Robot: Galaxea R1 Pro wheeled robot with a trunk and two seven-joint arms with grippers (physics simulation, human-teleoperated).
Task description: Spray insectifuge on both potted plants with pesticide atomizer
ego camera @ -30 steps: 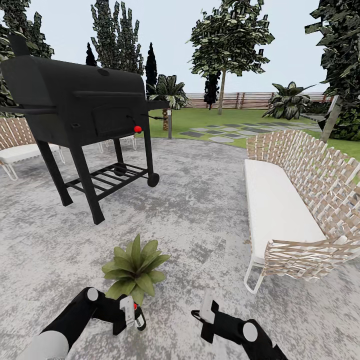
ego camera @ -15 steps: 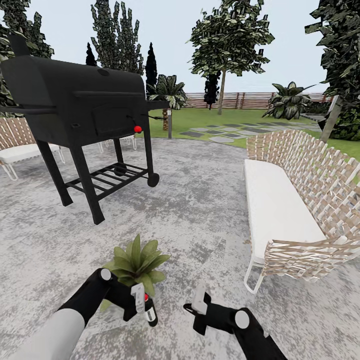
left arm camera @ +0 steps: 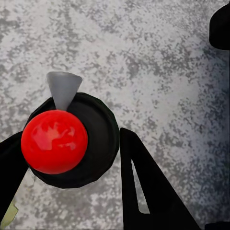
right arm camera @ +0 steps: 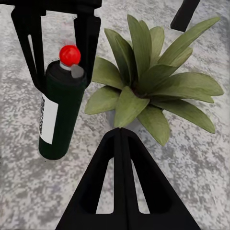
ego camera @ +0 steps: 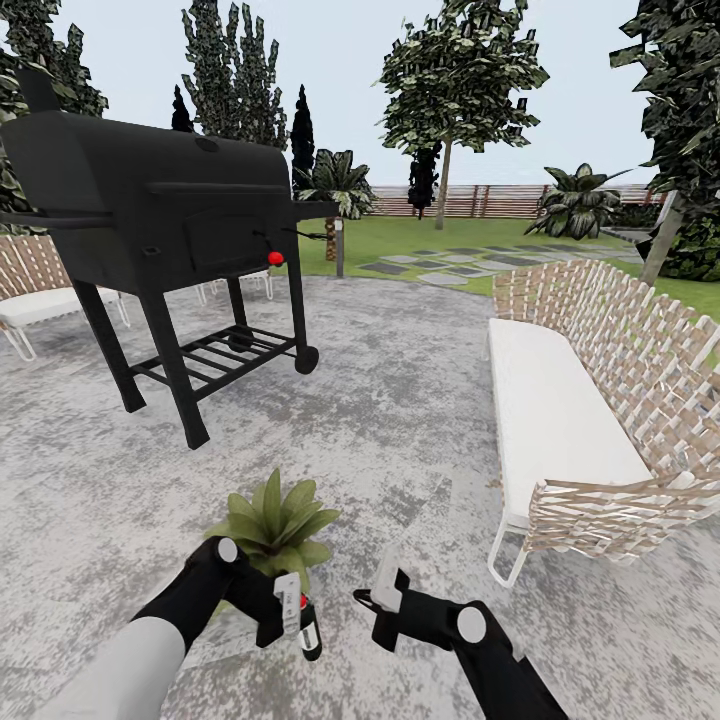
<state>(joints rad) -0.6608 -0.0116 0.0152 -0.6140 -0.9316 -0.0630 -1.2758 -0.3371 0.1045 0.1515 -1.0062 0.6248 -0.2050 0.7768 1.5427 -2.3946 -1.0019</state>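
Potted plant (ego camera: 271, 527) between grill (ego camera: 160, 215) and atomizer (ego camera: 306, 623).

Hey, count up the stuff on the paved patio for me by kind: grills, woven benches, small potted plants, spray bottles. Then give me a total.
Grills: 1, the black grill.
Woven benches: 2, the near bench and the far bench at the view's left edge.
Small potted plants: 1, the potted plant.
Spray bottles: 1, the pesticide atomizer, held by the left gripper.
Total: 5
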